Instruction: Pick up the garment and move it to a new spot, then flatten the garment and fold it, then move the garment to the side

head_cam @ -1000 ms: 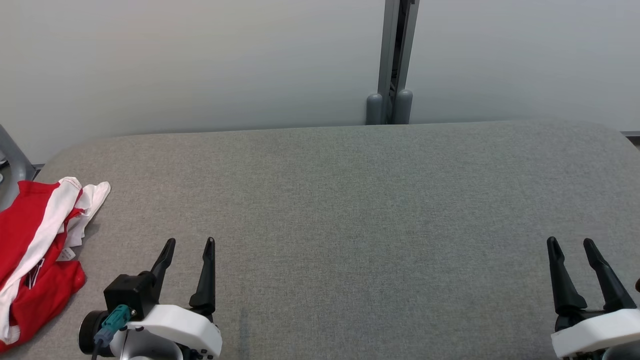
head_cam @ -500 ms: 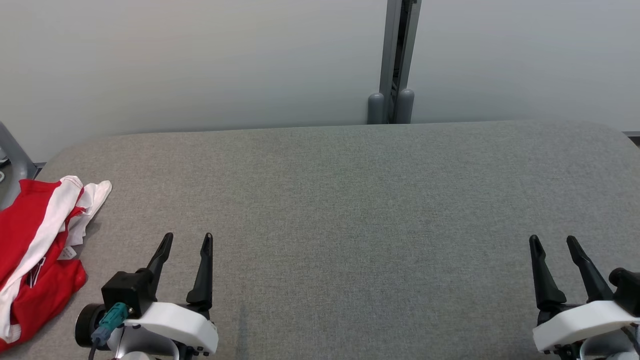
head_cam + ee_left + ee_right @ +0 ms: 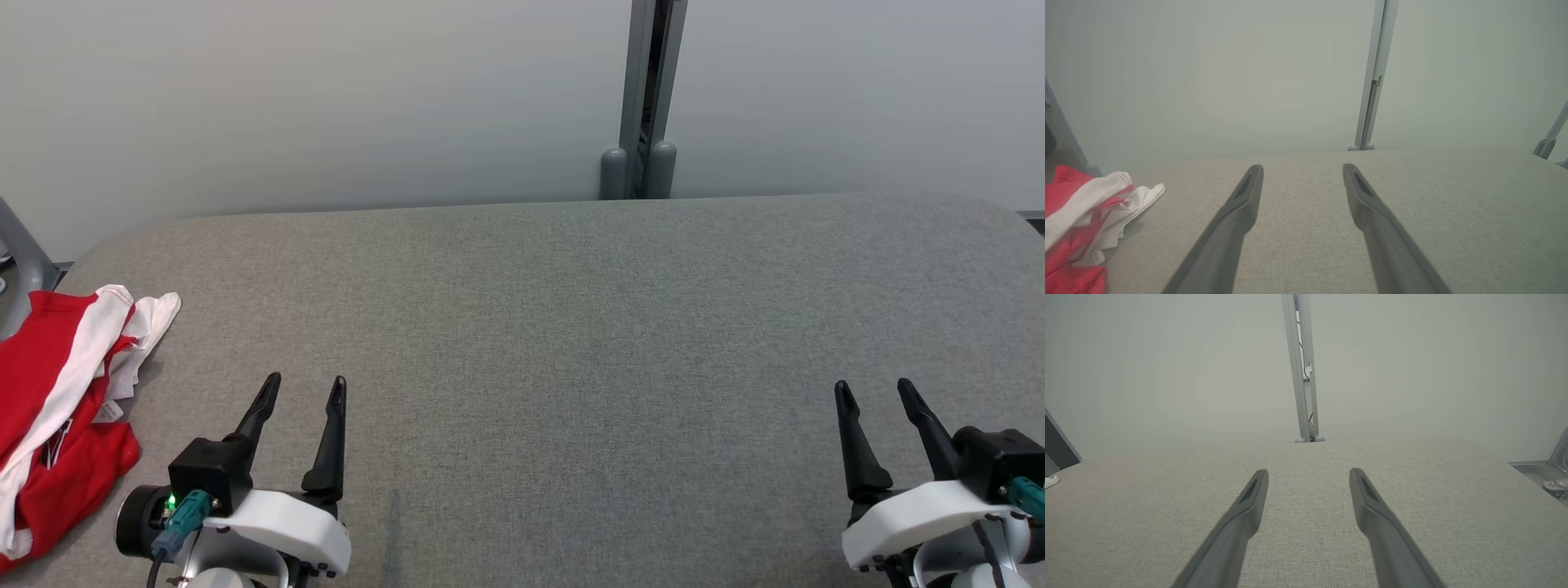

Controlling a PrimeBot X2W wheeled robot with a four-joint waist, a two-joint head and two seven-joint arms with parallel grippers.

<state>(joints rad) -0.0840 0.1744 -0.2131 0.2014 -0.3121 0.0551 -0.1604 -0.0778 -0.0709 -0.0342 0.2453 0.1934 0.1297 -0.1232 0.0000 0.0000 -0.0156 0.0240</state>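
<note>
Head view: right gripper (image 3: pixel 873 384) has slid left from the lower right corner since a second ago, and its dark camera block now shows. Left gripper (image 3: pixel 306 379) sits almost as before at lower left. Both pincers have their fingers spread apart, nothing between them, above bare grey table (image 3: pixel 571 327). Garment (image 3: pixel 49 408) unmoved: lies at the left edge of the frame, left of the left gripper, near it but not touching, well apart from the right one. Crumpled heap, red with a broad white band and white folds, small white tag; a dark mark on the red, possibly a logo, too small to tell.
</note>
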